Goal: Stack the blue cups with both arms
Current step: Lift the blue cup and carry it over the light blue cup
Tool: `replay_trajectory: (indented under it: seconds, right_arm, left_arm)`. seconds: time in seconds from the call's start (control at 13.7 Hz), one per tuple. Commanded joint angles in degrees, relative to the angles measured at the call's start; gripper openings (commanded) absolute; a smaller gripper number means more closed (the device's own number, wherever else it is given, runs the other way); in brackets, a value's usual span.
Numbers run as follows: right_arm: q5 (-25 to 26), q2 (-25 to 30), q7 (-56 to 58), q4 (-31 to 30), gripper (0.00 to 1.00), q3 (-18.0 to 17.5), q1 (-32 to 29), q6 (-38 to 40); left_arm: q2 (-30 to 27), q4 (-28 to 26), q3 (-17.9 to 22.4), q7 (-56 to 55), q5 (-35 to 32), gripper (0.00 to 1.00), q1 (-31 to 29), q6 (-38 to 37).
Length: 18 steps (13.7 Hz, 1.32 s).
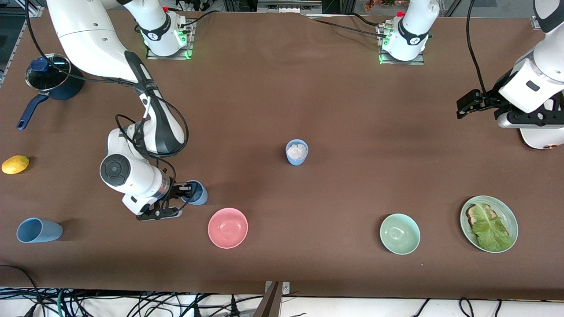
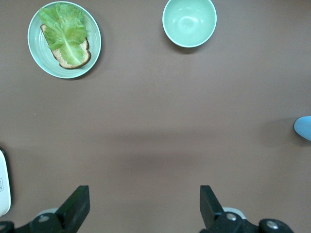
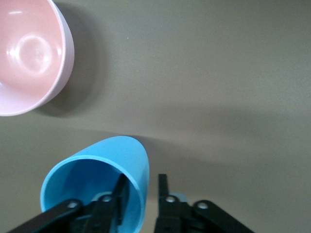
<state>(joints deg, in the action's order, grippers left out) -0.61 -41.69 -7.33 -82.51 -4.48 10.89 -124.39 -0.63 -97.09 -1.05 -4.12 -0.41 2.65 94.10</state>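
Beside the pink bowl, the right end effector pinches a blue cup's wall; lift it level. The left end effector waits, wide apart.

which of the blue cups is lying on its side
The blue cup by the table's right-arm end, nearest the front camera. The middle cup stands upright; the third cup is in the right gripper.

Both arms are glossy white with rounded shells, dark grey bands at the joints and a round dark cap on the right arm's wrist joint. Black cables loop loosely along its forearm, and another black cable trails down to the left arm. Each ends in a black claw, and each base sits on a metal plate lit green, with a small red part on top.
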Motion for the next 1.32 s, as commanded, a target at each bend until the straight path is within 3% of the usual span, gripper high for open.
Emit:
replay_trajectory:
  seconds: [0.0, 0.22, 0.59, 0.88, 1.24]
  right_arm:
    - [0.52, 0.47, -1.81, 0.16, 0.0, -0.18, 0.45, 0.2]
    - [0.52, 0.99, -1.72, 0.77, 0.0, -0.18, 0.45, 1.24]
    - [0.08, 1.78, -4.95, 12.44, 0.0, -0.36, 4.39, 15.38]
    - [-0.18, 2.23, -16.01, 19.66, 0.0, -0.36, 12.2, 24.35]
    - [0.17, 2.93, -35.79, 20.02, 0.0, -0.27, 24.24, 24.2]
  left_arm:
    - [1.07, 2.17, -0.01, 0.08, 0.32, 1.0, 0.16, -1.55]
    - [0.98, 2.7, -0.18, 0.17, 0.41, 1.0, 0.16, -3.22]
    - [0.98, 2.79, -0.27, -0.27, 0.41, 1.0, 0.16, -4.01]
    - [0.98, 2.87, -0.27, -0.27, 0.41, 1.0, 0.25, -4.01]
    - [0.8, 3.75, -0.36, 0.34, 0.41, 1.0, 0.25, -4.1]
